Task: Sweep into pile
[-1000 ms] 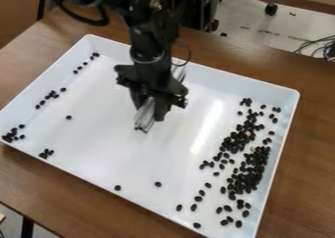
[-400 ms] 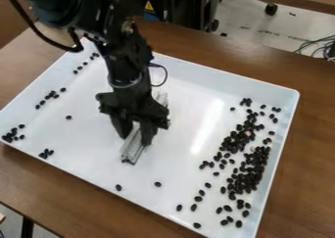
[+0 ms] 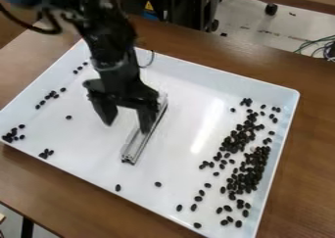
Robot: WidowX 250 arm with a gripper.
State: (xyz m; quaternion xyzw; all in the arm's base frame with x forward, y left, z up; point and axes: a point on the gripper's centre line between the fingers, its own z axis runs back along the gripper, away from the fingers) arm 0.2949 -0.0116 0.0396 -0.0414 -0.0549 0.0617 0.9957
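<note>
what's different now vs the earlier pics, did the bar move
The metal bar moved down and slightly left in the view, then was let go: the pincer has opened and shifted left. The main heap of dark beans on the right looks nearly unchanged; the white tray stayed put.

And here are the dark, oval beans [image 3: 247, 176], thickly scattered down the white tray's [image 3: 85, 139] right side in view, strays near its front edge, little clusters at left! Mid-tray, the long, grooved silver bar [image 3: 133, 148] lies slantwise, apart from them.
</note>
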